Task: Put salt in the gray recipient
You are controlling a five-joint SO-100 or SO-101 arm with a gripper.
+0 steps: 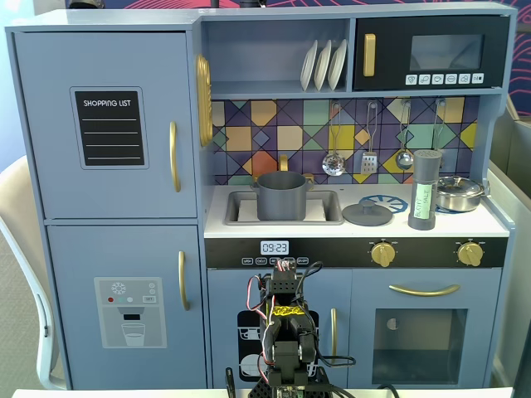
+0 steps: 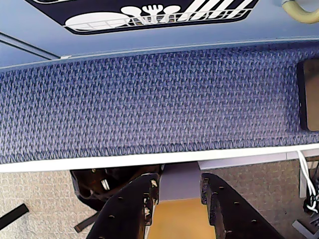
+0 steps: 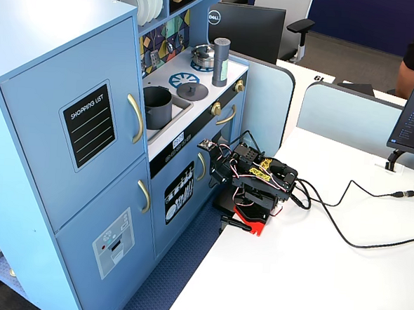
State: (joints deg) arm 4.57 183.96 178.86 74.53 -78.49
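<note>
The salt [image 1: 425, 189] stands upright toward the right end of the counter [image 1: 498, 224], close to the front edge, just left of a shiny steel pan [image 1: 459, 192] that sits in the back right corner. The gray recipient [image 1: 282, 196] sits in the sink recess at the counter's left end, well apart from the shaker, with a flat gray lid [image 1: 367, 214] lying between them near the front edge. In another fixed view the salt [image 3: 221, 62] and the pot [image 3: 156, 107] stand in the same order along the counter. The arm is folded low on the white desk in front of the toy kitchen. In the wrist view the tool [image 2: 178, 193] hangs over blue carpet, its two dark fingers [image 2: 130, 209] parted a little, nothing between them.
</note>
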